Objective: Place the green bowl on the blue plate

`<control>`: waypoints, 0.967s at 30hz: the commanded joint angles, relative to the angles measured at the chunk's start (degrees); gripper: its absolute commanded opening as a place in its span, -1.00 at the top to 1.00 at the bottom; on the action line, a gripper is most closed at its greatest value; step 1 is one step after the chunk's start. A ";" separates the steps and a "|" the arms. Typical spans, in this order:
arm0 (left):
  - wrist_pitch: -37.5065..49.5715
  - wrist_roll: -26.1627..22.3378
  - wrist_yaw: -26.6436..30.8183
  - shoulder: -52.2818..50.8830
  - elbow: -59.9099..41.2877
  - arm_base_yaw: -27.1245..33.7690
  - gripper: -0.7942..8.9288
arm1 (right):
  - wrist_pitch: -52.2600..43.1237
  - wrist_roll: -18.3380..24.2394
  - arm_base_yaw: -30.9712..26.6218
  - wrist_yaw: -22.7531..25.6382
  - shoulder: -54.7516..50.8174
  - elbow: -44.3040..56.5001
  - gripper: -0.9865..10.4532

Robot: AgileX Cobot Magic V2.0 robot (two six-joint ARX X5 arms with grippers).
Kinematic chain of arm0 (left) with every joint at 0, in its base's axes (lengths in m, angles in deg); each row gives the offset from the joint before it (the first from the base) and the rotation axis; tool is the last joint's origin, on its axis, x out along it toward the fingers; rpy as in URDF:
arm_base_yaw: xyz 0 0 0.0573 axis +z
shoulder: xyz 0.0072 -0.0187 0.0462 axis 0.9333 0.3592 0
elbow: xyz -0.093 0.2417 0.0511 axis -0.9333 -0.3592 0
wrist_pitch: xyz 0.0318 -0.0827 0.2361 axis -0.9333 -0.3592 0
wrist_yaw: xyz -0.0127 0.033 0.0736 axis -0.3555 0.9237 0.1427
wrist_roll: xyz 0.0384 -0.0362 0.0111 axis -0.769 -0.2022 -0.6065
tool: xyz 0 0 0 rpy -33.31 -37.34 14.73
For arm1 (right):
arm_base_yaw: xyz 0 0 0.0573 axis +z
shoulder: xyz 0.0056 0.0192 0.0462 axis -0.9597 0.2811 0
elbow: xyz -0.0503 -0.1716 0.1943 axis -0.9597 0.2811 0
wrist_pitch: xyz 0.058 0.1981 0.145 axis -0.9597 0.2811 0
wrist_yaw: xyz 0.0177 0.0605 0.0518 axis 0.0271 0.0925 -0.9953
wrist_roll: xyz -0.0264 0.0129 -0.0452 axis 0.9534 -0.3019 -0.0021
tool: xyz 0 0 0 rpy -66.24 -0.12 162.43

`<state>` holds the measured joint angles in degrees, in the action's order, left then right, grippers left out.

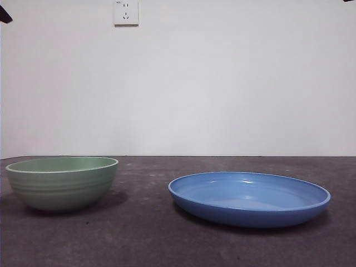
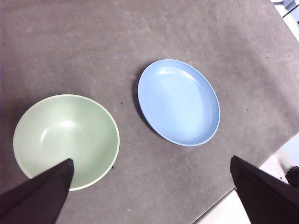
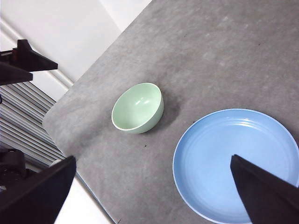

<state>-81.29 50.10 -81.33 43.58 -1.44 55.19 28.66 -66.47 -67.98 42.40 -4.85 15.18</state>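
The green bowl (image 1: pixel 62 182) stands upright on the dark table at the left of the front view. The blue plate (image 1: pixel 249 197) lies to its right, apart from it and empty. My left gripper (image 2: pixel 151 160) is open and empty, high above the table, with the bowl (image 2: pixel 65 140) below one jaw and the plate (image 2: pixel 178 101) beyond. My right gripper (image 3: pixel 153 158) is open and empty, high above the plate (image 3: pixel 238 161), with the bowl (image 3: pixel 138 108) farther off. The left arm is moving slowly, the right arm waits, and only a black tip (image 1: pixel 4 15) shows in the front view.
A white wall with a socket (image 1: pixel 126 12) stands behind the table. The table's edge (image 2: pixel 224 207) runs close to the plate in the left wrist view. The other arm (image 3: pixel 23 60) shows beyond the table's edge in the right wrist view.
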 commanded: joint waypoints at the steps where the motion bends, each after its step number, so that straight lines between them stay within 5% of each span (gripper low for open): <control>1: 0.31 -0.72 1.07 1.46 1.16 -0.15 -0.33 | -0.17 0.63 0.22 -0.15 0.44 -1.03 -0.26; 10: 0.31 -0.76 14.97 7.32 1.14 -0.13 -0.32 | 0.52 0.61 0.22 -0.20 0.44 -1.03 -0.26; 29: 4.59 -2.91 22.73 29.83 1.14 -0.13 -0.32 | 0.85 0.63 0.22 -0.17 0.44 -1.03 -0.26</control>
<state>-76.96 48.18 -58.58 72.23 -1.44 55.19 29.86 -66.47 -68.00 42.40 -4.85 15.18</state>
